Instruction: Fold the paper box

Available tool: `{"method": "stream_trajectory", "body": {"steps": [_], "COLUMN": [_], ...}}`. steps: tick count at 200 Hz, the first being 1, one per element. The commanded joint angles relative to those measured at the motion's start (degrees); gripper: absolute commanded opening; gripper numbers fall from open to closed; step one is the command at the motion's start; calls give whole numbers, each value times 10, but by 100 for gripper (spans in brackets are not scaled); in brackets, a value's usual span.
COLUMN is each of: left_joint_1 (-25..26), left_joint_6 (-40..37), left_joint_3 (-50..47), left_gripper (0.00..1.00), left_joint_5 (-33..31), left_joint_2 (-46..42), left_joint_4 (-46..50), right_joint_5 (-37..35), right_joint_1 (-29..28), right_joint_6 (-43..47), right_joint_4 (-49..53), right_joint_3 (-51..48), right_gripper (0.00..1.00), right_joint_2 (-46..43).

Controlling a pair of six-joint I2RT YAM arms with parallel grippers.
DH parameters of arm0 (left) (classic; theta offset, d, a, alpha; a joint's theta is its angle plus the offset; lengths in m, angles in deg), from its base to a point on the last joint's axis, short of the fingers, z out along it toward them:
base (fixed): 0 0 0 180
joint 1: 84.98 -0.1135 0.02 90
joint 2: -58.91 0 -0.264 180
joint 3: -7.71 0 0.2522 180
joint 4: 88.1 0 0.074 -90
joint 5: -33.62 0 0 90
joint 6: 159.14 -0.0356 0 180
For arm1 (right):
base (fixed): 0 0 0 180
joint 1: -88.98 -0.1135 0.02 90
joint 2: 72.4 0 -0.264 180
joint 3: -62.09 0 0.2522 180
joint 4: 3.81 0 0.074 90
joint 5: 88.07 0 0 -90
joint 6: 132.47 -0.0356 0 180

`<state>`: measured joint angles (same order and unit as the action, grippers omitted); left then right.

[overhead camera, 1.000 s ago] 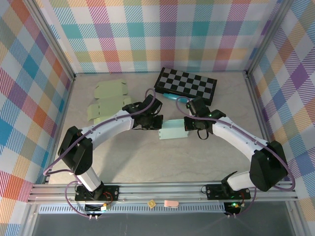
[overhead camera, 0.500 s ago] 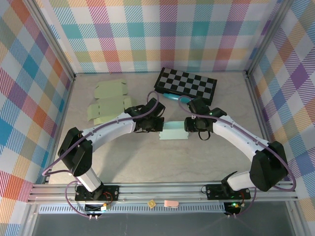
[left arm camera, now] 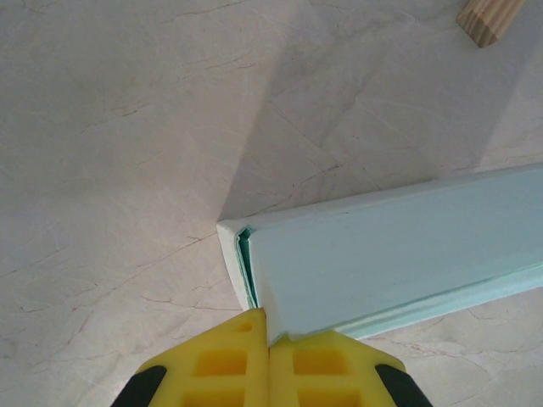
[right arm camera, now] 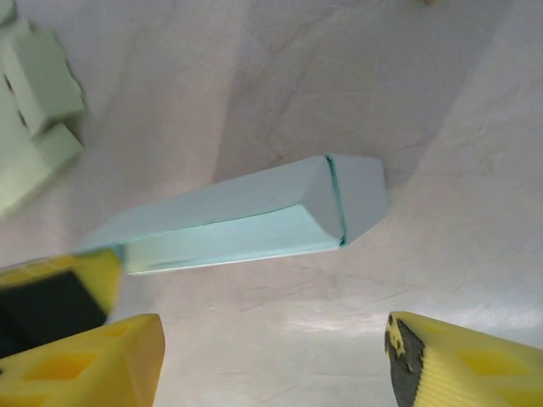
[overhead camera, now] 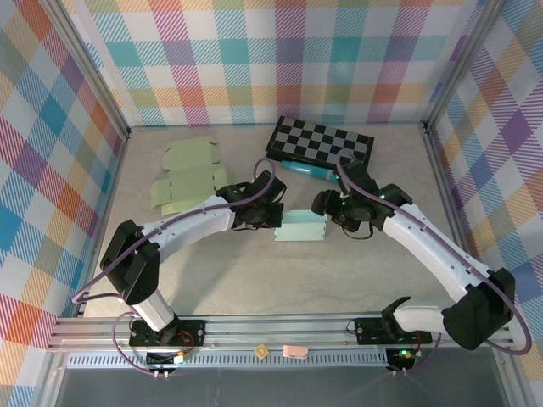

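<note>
**Spotter:** Where's the box sitting?

**Me:** The teal paper box [overhead camera: 301, 226] is lying mid-table [overhead camera: 254, 280], just in front of the checkerboard [overhead camera: 322, 144]. My left claw [left arm camera: 270, 366] is clenched on its left-end corner, pads pinched over the edge. I'd say that's to pin it so it can't slide.

**Spotter:** And the right?

**Me:** My right claw [right arm camera: 270, 339] is spread wide beside the other end, gripping nothing. That flap looks tucked but a seam shows, so I reckon it's open ready to press it flush
</note>
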<state>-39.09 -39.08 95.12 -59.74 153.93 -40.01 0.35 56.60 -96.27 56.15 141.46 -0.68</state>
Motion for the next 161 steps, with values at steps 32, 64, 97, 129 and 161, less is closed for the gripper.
{"method": "stream_trajectory", "body": {"steps": [32, 64, 97, 129, 161], "left_joint_1": [13, 15, 17, 19, 21], "left_joint_6": [24, 29, 29, 30, 30], "left_joint_3": [-8, -6, 0, 4, 8], "left_gripper": [4, 4, 4, 4, 4], "left_joint_5": [-2, -3, -3, -4, -6], "left_joint_2": [2, 7, 10, 11, 14], "left_joint_4": [45, 44, 46, 48, 49], "right_joint_5": [68, 122, 167, 184, 197], "right_joint_1": [15, 42, 60, 89, 103], "right_joint_6": [-367, -398, -408, -369, -351], "right_joint_4": [-140, -144, -184, -262, -279], "right_joint_3": [-84, -100, -147, -167, -185], "right_gripper": [81, 82, 82, 80, 77], "right_joint_2": [-40, -30, -16, -11, -4]}}
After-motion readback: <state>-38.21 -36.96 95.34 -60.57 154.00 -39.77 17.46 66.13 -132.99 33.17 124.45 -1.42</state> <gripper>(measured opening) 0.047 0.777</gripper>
